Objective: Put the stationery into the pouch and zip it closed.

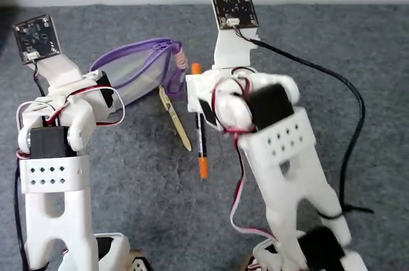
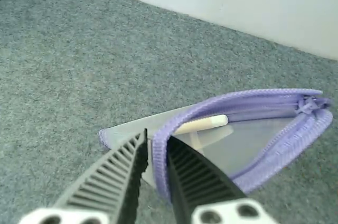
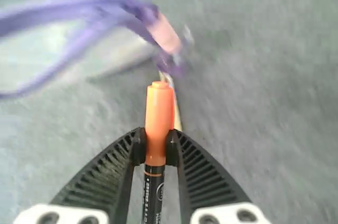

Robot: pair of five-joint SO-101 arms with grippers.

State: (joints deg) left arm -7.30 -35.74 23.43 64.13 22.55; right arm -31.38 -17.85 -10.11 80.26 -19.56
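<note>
The pen (image 3: 158, 113) looked light, hard and a bit slippery, so it was best held round its middle. The right jaws were shut tight on it by its orange cap, which pointed at the zip end of the pouch (image 1: 131, 73). The pouch looked soft and floppy. The left jaws pinched its purple edge at the other end. A yellow stick (image 1: 176, 121), maybe a pencil, lay on the table (image 1: 128, 181) just beside the pouch

Pouch (image 2: 253, 139) translucent plastic, cloth zip edging; table (image 1: 128, 175) rough felt; pen (image 3: 158, 113) smooth plastic.
</note>
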